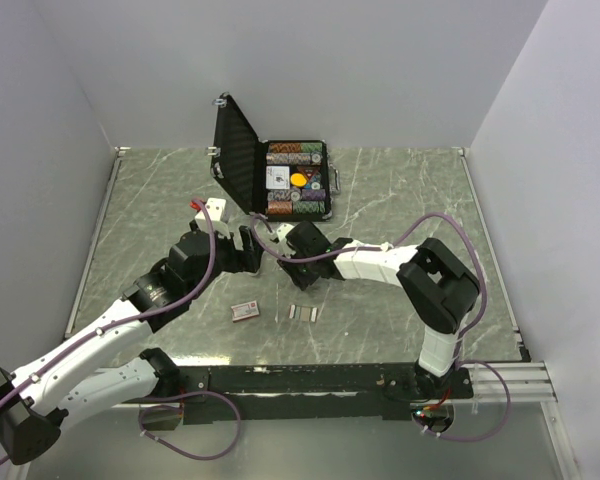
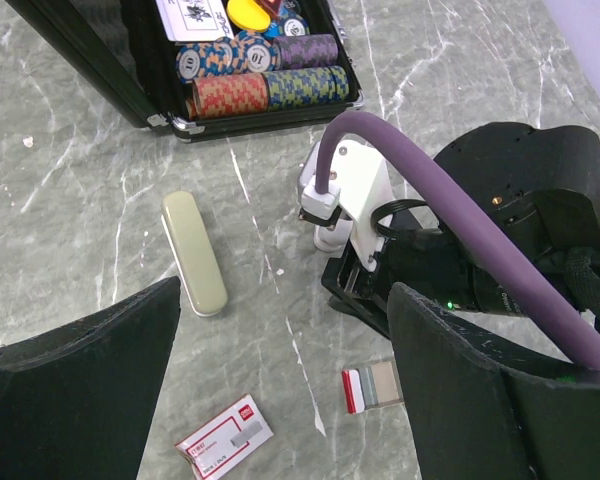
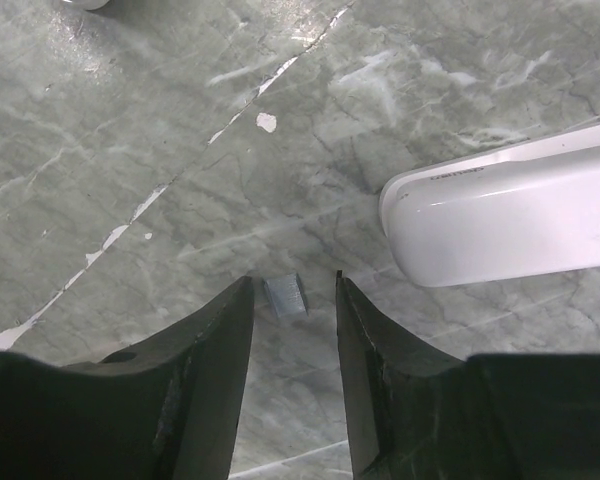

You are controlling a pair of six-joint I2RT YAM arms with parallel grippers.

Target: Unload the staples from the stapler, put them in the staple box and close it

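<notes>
Staples (image 1: 302, 312): a few thin silvery strips side by side, flat on the grey marble-look table (image 1: 430, 200), nr its front edge. In the left wrist view one end of the group shows a red band. Just left of them lies a small flat box (image 2: 225, 438), white w/ a red label; the print is too small to read.

One more short strip (image 3: 285, 297), silvery and ridged, lies on the table btwn the fingers (image 3: 210, 380) of the right gripper (image 3: 293, 283). That gripper points down w/ jaws part open, a little wider than the strip. Neither finger touches it, and it grips nothing. The left gripper (image 2: 280, 300) hovers w/ jaws spread wide, nothing in them.

Beyond, the stapler (image 2: 193, 253), pale cream w/ rounded ends, lies flat just beside the right gripper. Small raised lettering nr its tip can't be read. The right arm's purple cable (image 2: 450, 230) crosses the left wrist view and hides the table behind it.

At the back, an open black case (image 1: 235, 150) holds rows of striped chips (image 2: 270, 85), a playing card (image 2: 195, 12) and a yellow disc (image 2: 248, 12).
</notes>
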